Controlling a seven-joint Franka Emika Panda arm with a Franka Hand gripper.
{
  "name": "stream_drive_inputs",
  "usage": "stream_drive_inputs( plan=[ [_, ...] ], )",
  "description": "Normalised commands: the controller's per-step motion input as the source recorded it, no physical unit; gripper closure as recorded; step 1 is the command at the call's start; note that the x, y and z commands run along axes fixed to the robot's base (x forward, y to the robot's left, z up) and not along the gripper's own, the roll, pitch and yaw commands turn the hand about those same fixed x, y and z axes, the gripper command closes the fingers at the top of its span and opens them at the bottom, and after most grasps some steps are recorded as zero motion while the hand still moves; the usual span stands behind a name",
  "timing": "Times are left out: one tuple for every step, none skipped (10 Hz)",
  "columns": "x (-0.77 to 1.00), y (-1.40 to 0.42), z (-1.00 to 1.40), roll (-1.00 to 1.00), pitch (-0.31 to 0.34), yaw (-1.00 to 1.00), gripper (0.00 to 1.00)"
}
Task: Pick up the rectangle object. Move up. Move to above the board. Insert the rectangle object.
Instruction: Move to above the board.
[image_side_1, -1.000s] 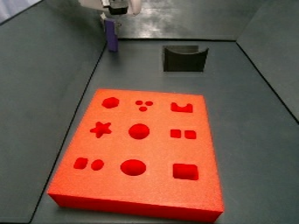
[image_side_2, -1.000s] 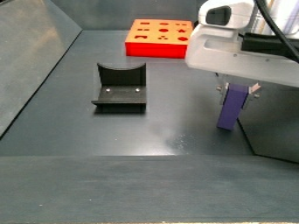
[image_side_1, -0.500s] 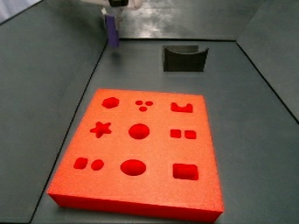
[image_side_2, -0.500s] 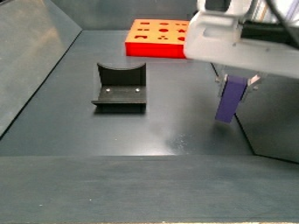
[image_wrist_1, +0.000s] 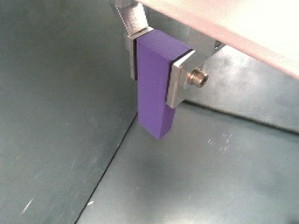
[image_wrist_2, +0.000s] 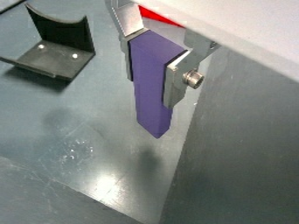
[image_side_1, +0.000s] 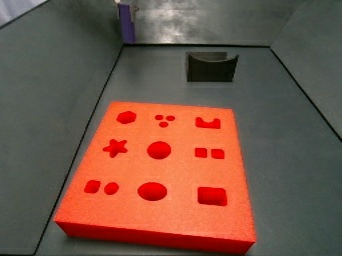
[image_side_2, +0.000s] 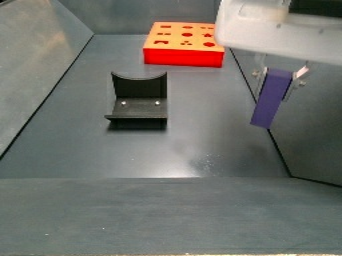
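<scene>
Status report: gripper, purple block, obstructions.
Gripper shut on purple block, lifted off the floor. Board far across the table, holes open. Fixture off to the side.

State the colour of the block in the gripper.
Plain matte purple rectangular block, clearest in a wrist view.

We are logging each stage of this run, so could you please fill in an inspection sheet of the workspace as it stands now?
Surface: dark grey floor, bare apart from the items below.
Job's things: purple rectangle object upright, lifted clear of the floor, near a side wall; orange-red board flat on the floor, all recessed holes unfilled.
Clutter: nothing seen.
Rig: dark fixture standing on the floor between the board and the near edge in a side view.
Grippers: gripper raised, its fingers clamped on the rectangle object's upper part in both wrist views.
Cables: nothing seen.
Surroundings: grey walls around the floor.
</scene>
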Motion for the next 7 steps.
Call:
stream_drive_inputs(
  plan=[
    [0.03,0.21,1.0,0.36,0.173,0.17,1.0],
    [0.02,0.17,1.0,0.28,0.161,0.12,1.0],
    [0.02,0.16,1.0,0.21,0.13,0.09,1.0],
    [0.01,0.15,1.0,0.16,0.094,0.06,1.0],
    [0.0,0.13,1.0,0.13,0.074,0.05,1.0],
    [0.0,0.12,1.0,0.11,0.061,0.04,1.0],
    [0.0,0.11,1.0,0.1,0.064,0.03,1.0]
  ],
)
